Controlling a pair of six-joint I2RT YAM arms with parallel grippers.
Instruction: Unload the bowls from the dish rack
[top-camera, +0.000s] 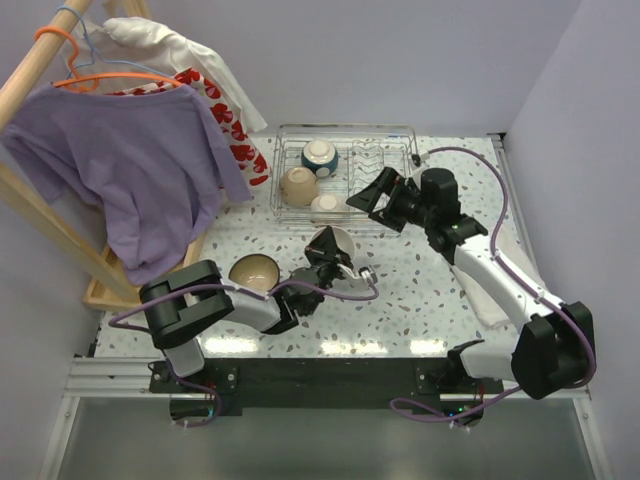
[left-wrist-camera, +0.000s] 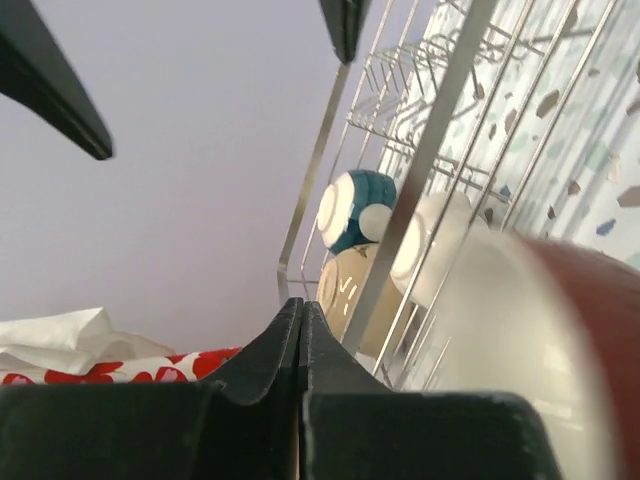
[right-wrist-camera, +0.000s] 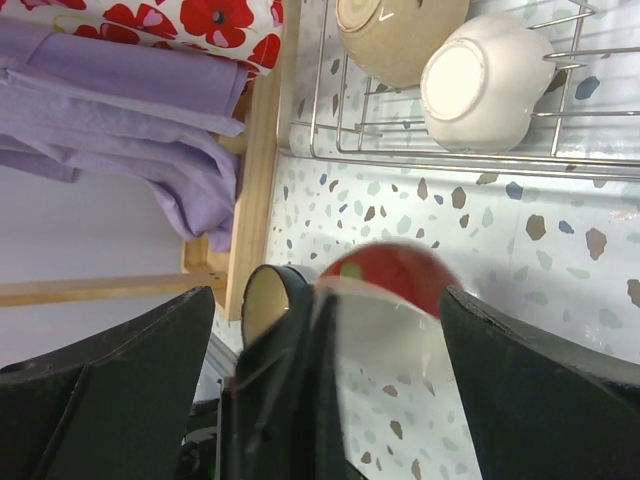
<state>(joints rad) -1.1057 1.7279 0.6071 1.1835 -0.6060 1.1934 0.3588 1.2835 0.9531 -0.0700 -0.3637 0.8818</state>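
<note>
Tabletop (top-camera: 430, 300) dish rack (top-camera: 345, 127): teal bowl (top-camera: 320, 155) eludes right wrist.

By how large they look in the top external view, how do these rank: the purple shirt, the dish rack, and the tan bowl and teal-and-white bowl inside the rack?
1. purple shirt
2. dish rack
3. tan bowl and teal-and-white bowl: nearly alike, so not ranked.
</note>
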